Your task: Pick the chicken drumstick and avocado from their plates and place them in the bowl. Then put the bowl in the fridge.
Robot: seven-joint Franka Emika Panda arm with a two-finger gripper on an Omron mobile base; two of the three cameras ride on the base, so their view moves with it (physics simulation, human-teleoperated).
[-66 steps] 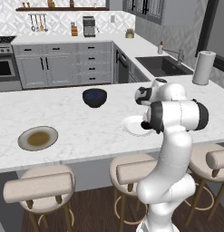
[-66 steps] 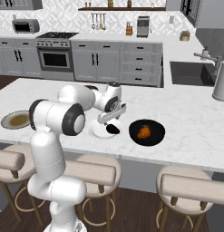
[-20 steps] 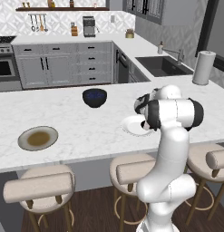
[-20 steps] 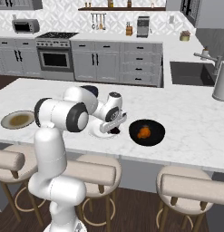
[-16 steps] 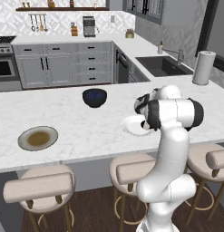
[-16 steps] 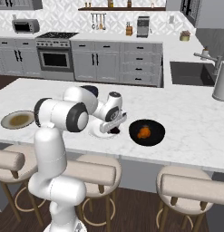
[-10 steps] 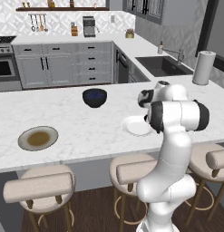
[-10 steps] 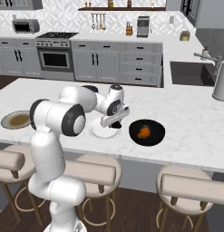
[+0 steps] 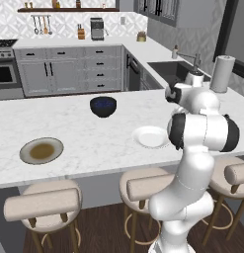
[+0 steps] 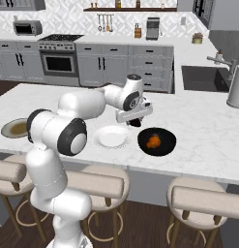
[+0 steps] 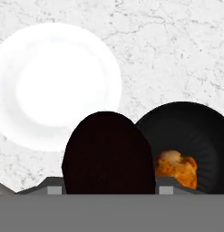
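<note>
Avocado (image 11: 109,153) is clamped in the gripper (image 10: 135,121), held above the tabletop (image 10: 203,131) between the white plate (image 10: 112,137) and the bowl (image 10: 157,141). Chicken drumstick (image 10: 153,141) is seen lying inside the bowl. White plate sits just beside the bowl, bare. Tan plate (image 9: 41,150) is placed well apart from the bowl, also bare.

bare marble counter (image 10: 208,131) around bowl (image 10: 157,141), white plate (image 10: 112,137) beside

White marble island (image 9: 94,143) with padded stools (image 9: 42,205), grey cabinets (image 10: 116,68), stove (image 10: 58,60), dark wood floor (image 9: 103,237).
</note>
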